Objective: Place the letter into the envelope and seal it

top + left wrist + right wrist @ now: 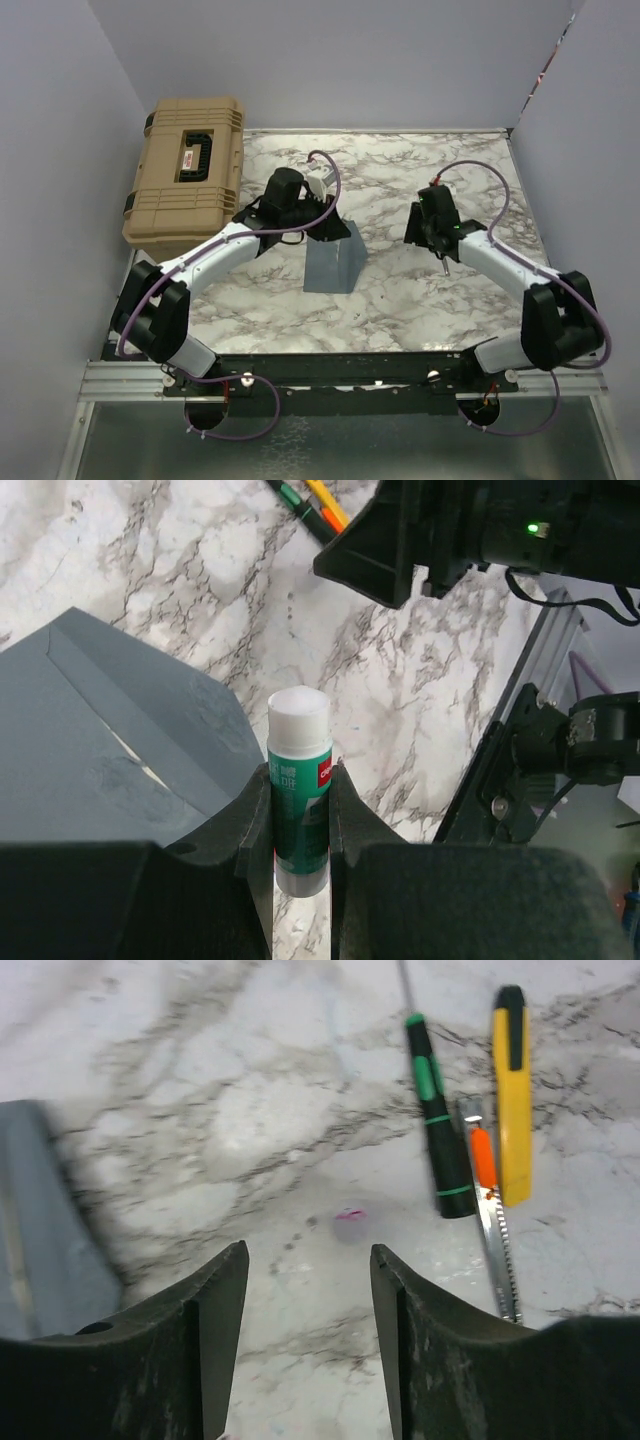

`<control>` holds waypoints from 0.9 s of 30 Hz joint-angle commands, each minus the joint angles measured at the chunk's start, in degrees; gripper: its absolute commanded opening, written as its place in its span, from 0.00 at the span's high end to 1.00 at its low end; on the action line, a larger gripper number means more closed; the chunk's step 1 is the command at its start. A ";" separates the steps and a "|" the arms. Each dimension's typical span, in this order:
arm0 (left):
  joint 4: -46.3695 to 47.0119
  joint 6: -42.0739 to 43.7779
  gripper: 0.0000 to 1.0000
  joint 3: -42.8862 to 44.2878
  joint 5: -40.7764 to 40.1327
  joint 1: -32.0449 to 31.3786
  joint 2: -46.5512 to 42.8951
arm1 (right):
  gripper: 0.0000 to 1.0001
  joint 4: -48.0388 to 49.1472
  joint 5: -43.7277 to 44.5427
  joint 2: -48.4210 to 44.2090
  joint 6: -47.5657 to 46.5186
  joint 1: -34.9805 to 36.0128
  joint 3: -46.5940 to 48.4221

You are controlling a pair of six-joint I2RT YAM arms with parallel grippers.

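Pale lilac walls box in a white, grey-veined marble table (420, 300), with a tan plastic hard case (190, 170) at its far left corner. A flat slate blue-grey paper envelope (335, 265) lies near the middle, its flap folded over and a thin pale sliver showing at the flap's edge. At its far end the left gripper (300, 815) is clamped on a green-and-white glue stick (298, 780) with its white tip bare. The right gripper (308, 1270) hovers apart, jaws spread with nothing between them, near a green-and-black screwdriver (437, 1125), a yellow utility knife (512, 1090) and a slim silver utility knife with an orange slider (488, 1200).
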 commanded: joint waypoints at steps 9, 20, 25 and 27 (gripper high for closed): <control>0.49 -21.38 1.00 9.98 -10.92 3.41 1.38 | 0.38 35.00 -34.85 -14.04 -0.26 7.12 -5.98; 6.75 -41.95 1.00 8.12 -18.38 4.31 -0.81 | 0.37 42.42 -24.55 -17.23 -7.54 16.82 -6.73; 9.95 -43.74 1.00 6.96 -16.57 4.31 -2.26 | 0.38 42.03 -26.42 -13.92 -7.09 16.82 -2.72; 11.59 -44.29 1.00 6.02 -15.84 4.33 -3.01 | 0.40 42.65 -26.32 -12.63 -5.94 16.82 -1.82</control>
